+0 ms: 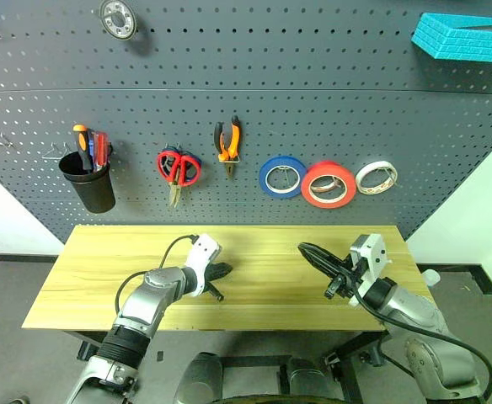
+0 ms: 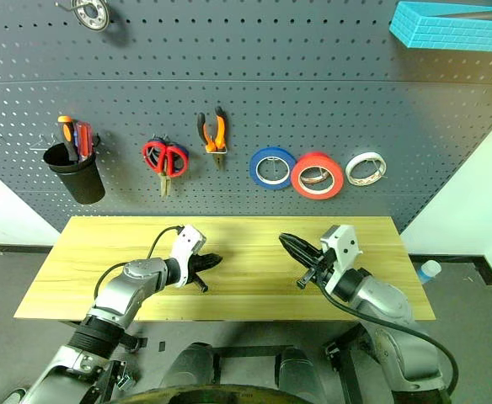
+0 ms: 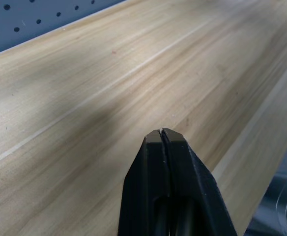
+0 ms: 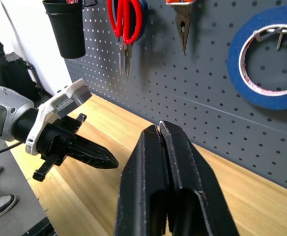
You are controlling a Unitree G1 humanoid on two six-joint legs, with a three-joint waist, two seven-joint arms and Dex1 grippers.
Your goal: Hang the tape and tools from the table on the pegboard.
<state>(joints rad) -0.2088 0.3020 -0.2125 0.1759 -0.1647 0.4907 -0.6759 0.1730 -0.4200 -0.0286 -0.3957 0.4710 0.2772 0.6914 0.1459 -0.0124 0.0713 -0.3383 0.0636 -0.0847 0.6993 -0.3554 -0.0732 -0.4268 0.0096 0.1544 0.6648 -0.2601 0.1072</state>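
Note:
On the dark grey pegboard (image 1: 330,101) hang the red tape (image 1: 328,184), the red-handled scissors (image 1: 179,168) and the orange-and-black pliers (image 1: 227,141). A slim red-handled screwdriver (image 1: 102,150) stands in a black cup (image 1: 88,181) hooked on the board. My left gripper (image 1: 226,271) is shut and empty, low over the middle of the wooden table (image 1: 263,244); its tip also shows in the left wrist view (image 3: 161,132). To its right, my right gripper (image 1: 303,249) hovers higher, shut and empty, pointing toward the left one (image 4: 109,161).
A blue roll (image 1: 281,177) and a white roll (image 1: 376,178) flank the red tape. Blue-handled scissors (image 1: 193,159) hang behind the red ones. Other screwdrivers (image 1: 82,141) share the cup. A round metal part (image 1: 118,18) and a cyan block (image 1: 465,38) sit high on the board.

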